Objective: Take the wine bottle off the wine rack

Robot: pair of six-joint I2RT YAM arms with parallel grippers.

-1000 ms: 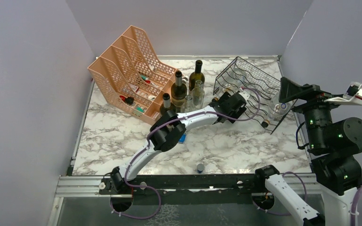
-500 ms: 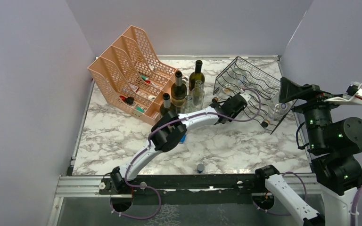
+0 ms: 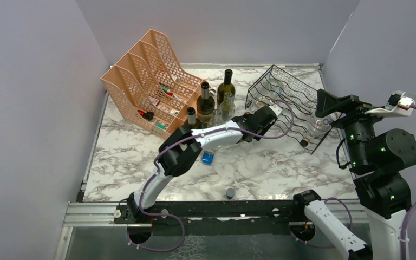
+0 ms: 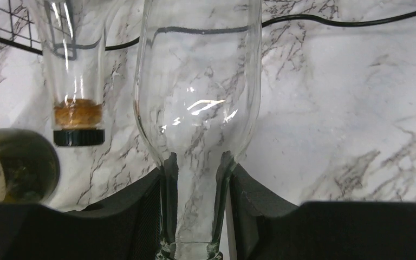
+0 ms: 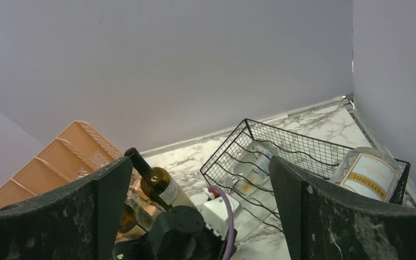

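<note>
A clear, empty wine bottle (image 4: 197,108) fills the left wrist view, its body pointing away toward the black wire wine rack (image 4: 0,21). My left gripper (image 4: 195,173) is shut on its neck, a black pad on each side. From above, the left gripper (image 3: 270,115) sits at the front left of the wine rack (image 3: 290,95); the clear bottle is hard to make out there. My right gripper (image 3: 336,105) hangs open, high at the rack's right side. Its wrist view shows the right gripper (image 5: 199,162) empty and looking down on the wine rack (image 5: 281,146).
A corked clear bottle (image 4: 76,81) and a dark bottle (image 4: 16,162) lie left of the held one. Dark bottles (image 3: 206,103) stand beside the peach organizer (image 3: 151,81). A labelled clear bottle (image 5: 365,173) rests at the rack's right. A blue object (image 3: 208,157) and a small cap (image 3: 229,192) lie on the marble.
The left gripper has shut on the clear bottle's neck, and the left arm's elbow has swung left and nearer. The right arm has shifted slightly left, still open.
</note>
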